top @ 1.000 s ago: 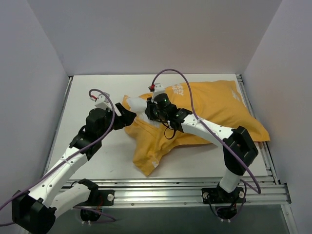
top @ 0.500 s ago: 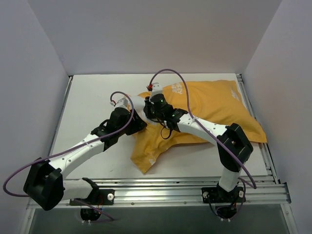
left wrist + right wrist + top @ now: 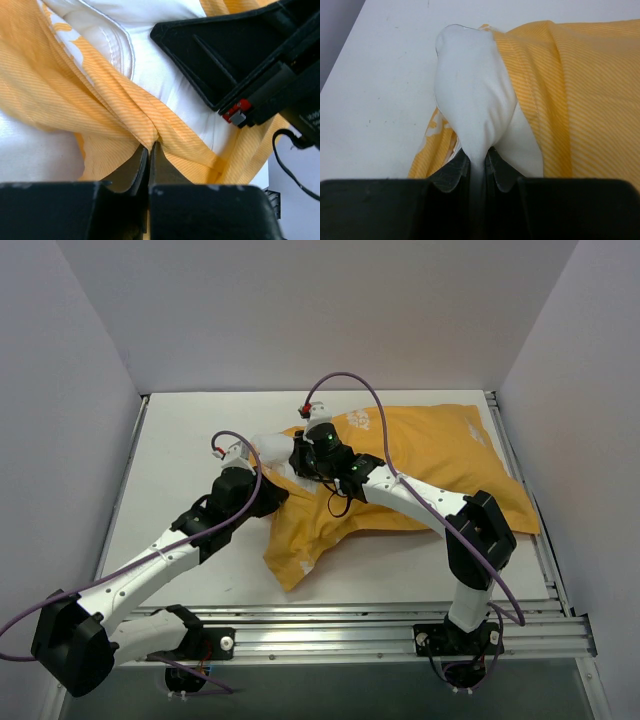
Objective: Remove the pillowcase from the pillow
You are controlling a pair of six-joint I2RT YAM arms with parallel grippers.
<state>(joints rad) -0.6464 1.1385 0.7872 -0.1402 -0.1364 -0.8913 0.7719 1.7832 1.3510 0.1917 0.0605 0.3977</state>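
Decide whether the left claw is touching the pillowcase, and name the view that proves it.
Touching. The left wrist view shows the left claw closed on a pinched fold of the orange pillowcase.

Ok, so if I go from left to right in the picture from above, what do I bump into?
Bare table, then the left claw pinching the pillowcase, then the right claw holding the pillow corner, then the pillowcase's big puffy part, then the metal rail.
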